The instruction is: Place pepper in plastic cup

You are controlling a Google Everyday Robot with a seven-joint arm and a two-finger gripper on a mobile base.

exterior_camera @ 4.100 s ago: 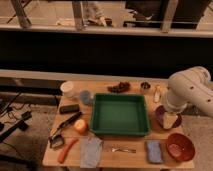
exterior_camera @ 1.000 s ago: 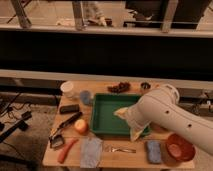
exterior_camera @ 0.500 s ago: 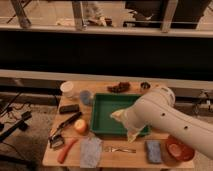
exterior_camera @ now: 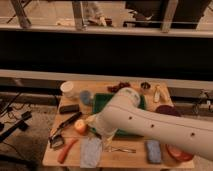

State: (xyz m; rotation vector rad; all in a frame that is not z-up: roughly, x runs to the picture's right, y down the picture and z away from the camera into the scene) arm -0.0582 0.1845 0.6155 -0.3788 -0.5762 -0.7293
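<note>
Currently the hand (exterior_camera: 96, 121) hangs spread near the pepper (exterior_camera: 66, 150).

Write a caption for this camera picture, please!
White robot arm holds its gripper over a wooden table, near the long, slender orange-red pepper.

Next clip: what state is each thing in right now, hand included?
hand, open, empty, over the table beside the green tray's left edge.
pepper, lying at the table's front left, not gripped.
blue cup, upright, back left.
white cup, upright, left of it.
green tray, flat, partly hidden by the arm.
fork, lying flat near the front edge.
</note>
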